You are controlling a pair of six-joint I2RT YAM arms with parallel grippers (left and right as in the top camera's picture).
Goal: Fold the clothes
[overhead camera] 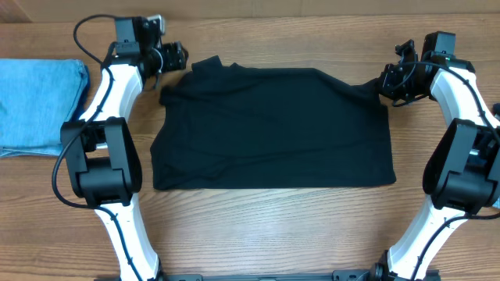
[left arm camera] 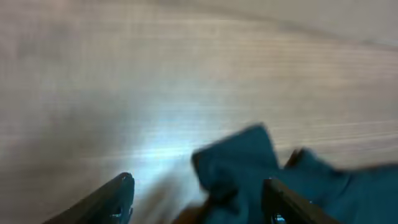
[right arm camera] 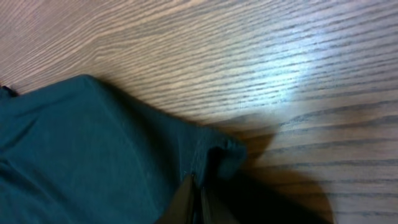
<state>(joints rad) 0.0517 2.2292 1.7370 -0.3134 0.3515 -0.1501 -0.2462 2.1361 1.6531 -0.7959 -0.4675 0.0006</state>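
Observation:
The clothes here are chiefly a black T-shirt [overhead camera: 273,129], spread wide across the middle of the table with its lower edge straight. My left gripper [overhead camera: 176,56] hovers at the shirt's far left corner. In the left wrist view the left gripper [left arm camera: 199,200] is open, its fingers [left arm camera: 118,196] far apart, and a rumpled corner of the shirt [left arm camera: 242,162] lies loose between them. My right gripper [overhead camera: 388,82] is at the far right corner. The right wrist view shows the right gripper [right arm camera: 199,198] shut on a pinched fold of the shirt [right arm camera: 93,155], pulling that corner up into a small peak.
A folded light blue denim garment [overhead camera: 39,105] lies at the table's left edge, left of the left arm. Bare wooden tabletop [overhead camera: 273,226] shows in front of the shirt and behind it. Both arm bases stand at the near edge.

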